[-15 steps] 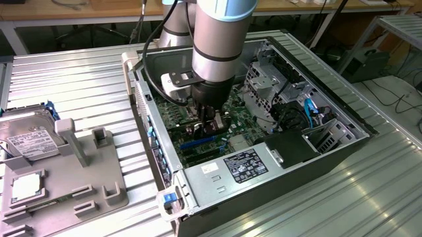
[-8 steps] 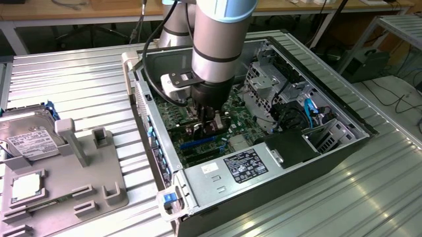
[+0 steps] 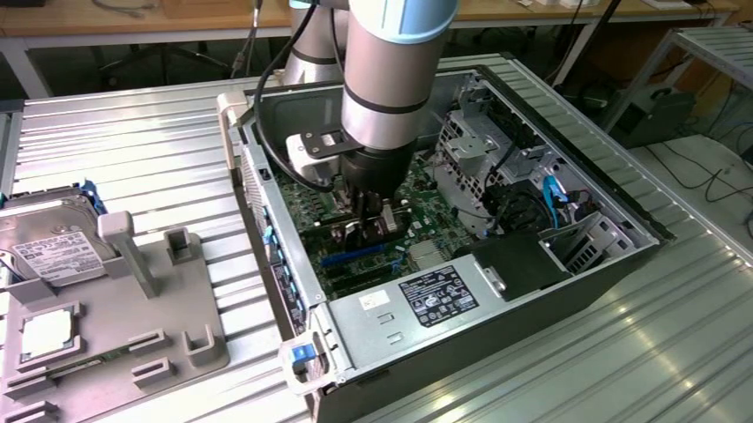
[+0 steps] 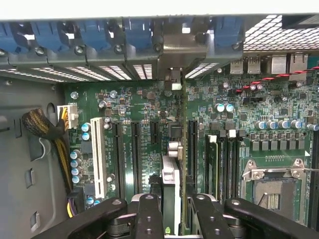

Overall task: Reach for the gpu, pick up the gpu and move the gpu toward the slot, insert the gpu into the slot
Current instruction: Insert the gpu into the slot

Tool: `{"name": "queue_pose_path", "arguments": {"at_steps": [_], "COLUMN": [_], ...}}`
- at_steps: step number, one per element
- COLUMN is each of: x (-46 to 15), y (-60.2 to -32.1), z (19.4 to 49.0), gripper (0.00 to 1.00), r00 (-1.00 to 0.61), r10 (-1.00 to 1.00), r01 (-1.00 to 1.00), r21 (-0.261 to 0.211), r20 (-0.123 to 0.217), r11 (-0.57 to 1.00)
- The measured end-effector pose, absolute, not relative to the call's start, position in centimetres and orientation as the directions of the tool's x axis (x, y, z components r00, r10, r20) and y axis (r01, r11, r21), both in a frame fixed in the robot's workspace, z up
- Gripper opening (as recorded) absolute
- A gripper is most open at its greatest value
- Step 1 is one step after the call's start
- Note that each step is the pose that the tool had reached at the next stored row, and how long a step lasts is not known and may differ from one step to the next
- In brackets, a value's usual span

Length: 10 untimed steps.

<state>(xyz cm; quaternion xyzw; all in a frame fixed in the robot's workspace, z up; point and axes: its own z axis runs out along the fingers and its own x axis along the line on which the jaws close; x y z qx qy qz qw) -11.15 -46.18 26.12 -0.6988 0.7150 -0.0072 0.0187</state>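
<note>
Gripper (image 4: 172,209) clamps the gpu (image 4: 171,184) edge-on inside the computer case (image 3: 588,264), apparently over its slot; seating looks unfinished.

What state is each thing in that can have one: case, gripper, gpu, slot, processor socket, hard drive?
Case: open, side panel off.
Gripper: jaws shut on the gpu.
Gpu: held on edge over the motherboard; whether it is seated cannot be told.
Slot: the length that shows is uncovered.
Processor socket: no chip in it.
Hard drive: outside the case, on a grey holder.
</note>
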Motion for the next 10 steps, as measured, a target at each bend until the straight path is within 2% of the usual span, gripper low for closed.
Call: {"name": "queue_pose_path", "arguments": {"at_steps": [10], "x": [-11.18], "y": [-46.18], "z": [25.51], "gripper": [0.27], "r00": [-0.023], "r10": [-1.000], "r01": [-0.999], "r21": [-0.031], "r20": [-0.019], "r11": [0.023]}}
